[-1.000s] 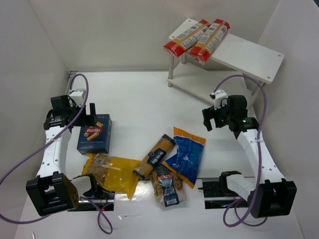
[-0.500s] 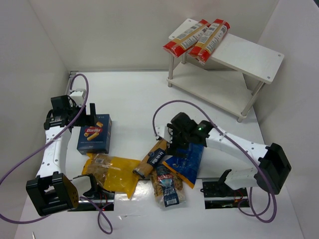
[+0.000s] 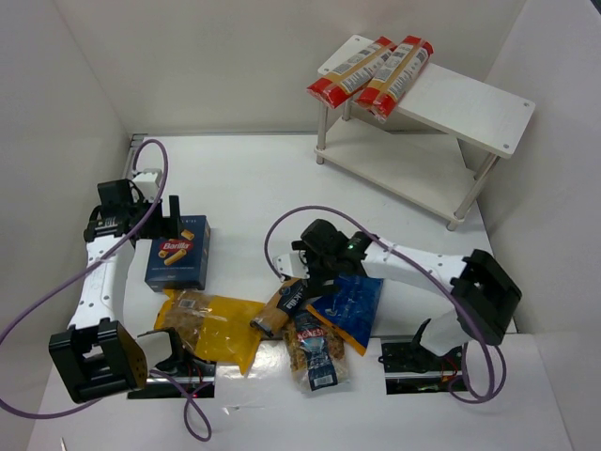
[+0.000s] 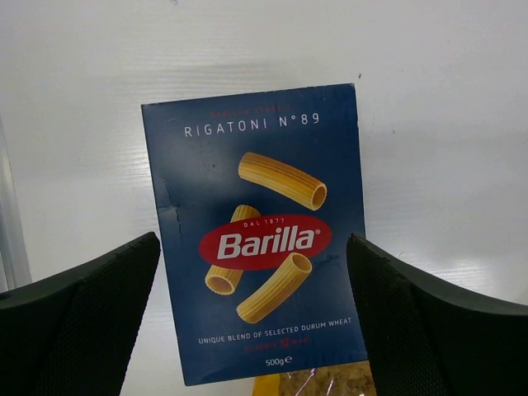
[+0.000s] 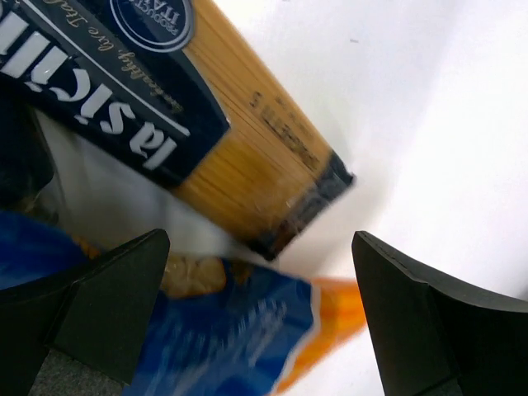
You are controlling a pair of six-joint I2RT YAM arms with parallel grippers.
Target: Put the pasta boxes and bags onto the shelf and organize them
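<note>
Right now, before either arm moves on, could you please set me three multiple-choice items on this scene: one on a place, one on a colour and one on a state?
1. Where do the two long red-ended packs lie?
A. on the top board of the shelf
B. on its lower board
C. on the table beside the left arm

2. What colour is the Barilla box?
A. red
B. dark blue
C. green

3. How does the right gripper stand at the tan-and-navy pack?
A. shut on it
B. shut, lying on the table beside it
C. open, over its end

Answers:
1 A: both lie side by side on the top board.
2 B: the left wrist view shows its dark blue face.
3 C: the right wrist view shows the jaws wide apart, with the pack's end between them.
</note>
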